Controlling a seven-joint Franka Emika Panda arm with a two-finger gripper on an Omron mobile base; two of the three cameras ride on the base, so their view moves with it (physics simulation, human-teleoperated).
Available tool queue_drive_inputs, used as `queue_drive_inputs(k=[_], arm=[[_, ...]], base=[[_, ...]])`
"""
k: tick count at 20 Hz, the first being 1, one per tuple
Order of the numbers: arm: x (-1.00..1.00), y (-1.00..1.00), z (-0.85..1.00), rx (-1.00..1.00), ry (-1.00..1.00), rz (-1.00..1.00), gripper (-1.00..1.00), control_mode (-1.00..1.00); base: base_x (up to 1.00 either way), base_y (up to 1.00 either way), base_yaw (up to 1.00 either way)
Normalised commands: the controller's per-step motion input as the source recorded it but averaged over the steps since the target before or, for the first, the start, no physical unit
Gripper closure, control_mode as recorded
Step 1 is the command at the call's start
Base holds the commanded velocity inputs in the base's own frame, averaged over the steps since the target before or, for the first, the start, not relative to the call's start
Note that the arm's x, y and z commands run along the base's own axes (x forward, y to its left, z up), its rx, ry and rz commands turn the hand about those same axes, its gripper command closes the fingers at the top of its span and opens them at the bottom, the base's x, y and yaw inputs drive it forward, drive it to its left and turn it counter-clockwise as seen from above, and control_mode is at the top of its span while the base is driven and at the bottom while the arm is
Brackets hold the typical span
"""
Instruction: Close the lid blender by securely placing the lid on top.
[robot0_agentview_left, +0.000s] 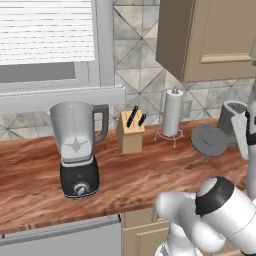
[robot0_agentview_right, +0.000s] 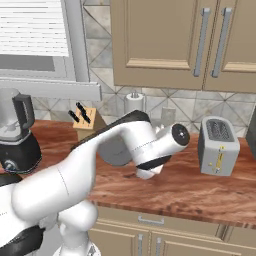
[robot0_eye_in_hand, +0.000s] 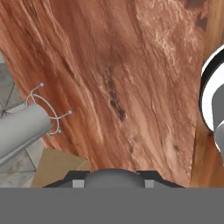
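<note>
The blender (robot0_agentview_left: 77, 147) stands at the left of the wooden counter (robot0_agentview_left: 150, 175), its clear tapered jar open on top and its dark handle facing right; it is also at the left edge of the right base view (robot0_agentview_right: 17, 137). The lid (robot0_agentview_left: 210, 140) is a dark grey disc hanging tilted above the counter's right part, far right of the blender. My gripper (robot0_agentview_left: 234, 141) holds it at its right side. In the hand view the lid's rounded knob (robot0_eye_in_hand: 113, 177) sits at the bottom, between the fingertips of the gripper (robot0_eye_in_hand: 113, 183). My arm leaves most of the lid (robot0_agentview_right: 114, 150) in view.
A knife block (robot0_agentview_left: 131, 132) and a paper towel holder (robot0_agentview_left: 172, 115) stand at the back between blender and lid. A grey toaster (robot0_agentview_right: 218, 145) sits to the right. Wall cabinets (robot0_agentview_right: 190, 45) hang overhead. The towel roll (robot0_eye_in_hand: 22, 131) lies at the hand view's left.
</note>
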Motion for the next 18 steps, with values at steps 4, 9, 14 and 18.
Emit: queue_drive_inputs(k=[4, 9, 14, 18], arm=[[0.00, 1.00, 0.69, 0.00, 0.00, -0.16, 1.00, -1.00], [0.00, 0.96, 0.50, 0.00, 0.00, -0.14, 1.00, -1.00], [-0.35, 0.44, 0.08, 0.00, 0.00, -0.01, 1.00, -1.00], [-0.26, 0.53, 0.65, 0.02, 0.00, 0.01, 1.00, -1.00]], base=[[0.00, 0.00, 0.00], [0.00, 0.00, 0.00], [0.00, 0.00, 0.00], [0.00, 0.00, 0.00]])
